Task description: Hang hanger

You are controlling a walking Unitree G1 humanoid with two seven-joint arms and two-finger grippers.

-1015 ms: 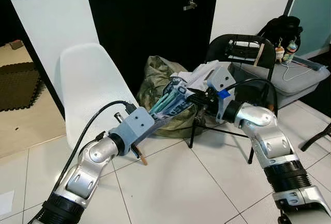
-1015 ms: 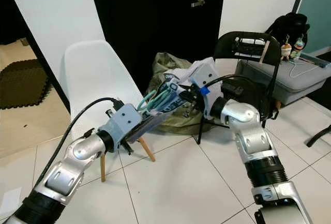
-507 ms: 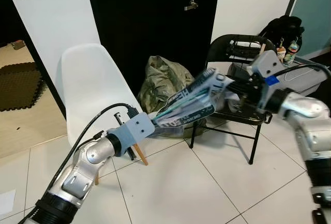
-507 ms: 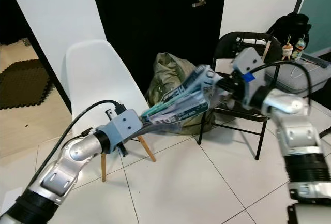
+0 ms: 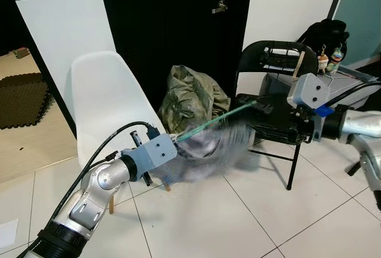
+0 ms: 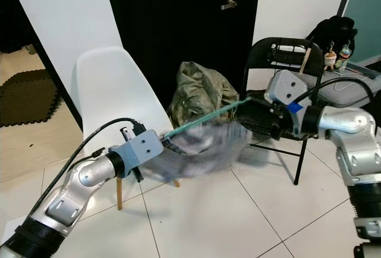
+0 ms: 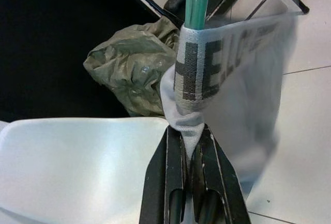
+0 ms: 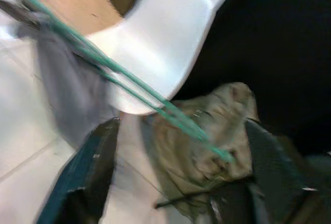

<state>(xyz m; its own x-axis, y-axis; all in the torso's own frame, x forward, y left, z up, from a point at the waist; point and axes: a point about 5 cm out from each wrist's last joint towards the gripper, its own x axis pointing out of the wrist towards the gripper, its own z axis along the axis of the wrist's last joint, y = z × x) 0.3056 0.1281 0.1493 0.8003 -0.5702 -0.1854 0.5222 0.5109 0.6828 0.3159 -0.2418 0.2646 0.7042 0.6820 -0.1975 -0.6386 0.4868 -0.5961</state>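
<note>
Centre of frame: thin teal wire hanger (image 5: 217, 119) with blurred grey printed garment (image 5: 208, 151) | left gripper (image 7: 189, 146) jaws clamp its end | right gripper (image 8: 170, 146) jaws wide, hanger between, untouched.

- A white plastic chair (image 5: 104, 100) with wooden legs stands on the tiled floor (image 5: 238, 222), in front of a white wall panel.
- An olive-green bag (image 5: 190, 94), crumpled, lies on the floor between the white chair and a black folding chair (image 5: 271, 73).
- A black door (image 5: 178, 19) with a metal handle (image 5: 219, 6) is behind them.
- A grey box (image 5: 351, 85) stands at the right, with a black backpack (image 5: 324, 34) behind it.
- A dark foam mat (image 5: 21, 97) lies at the far left.
</note>
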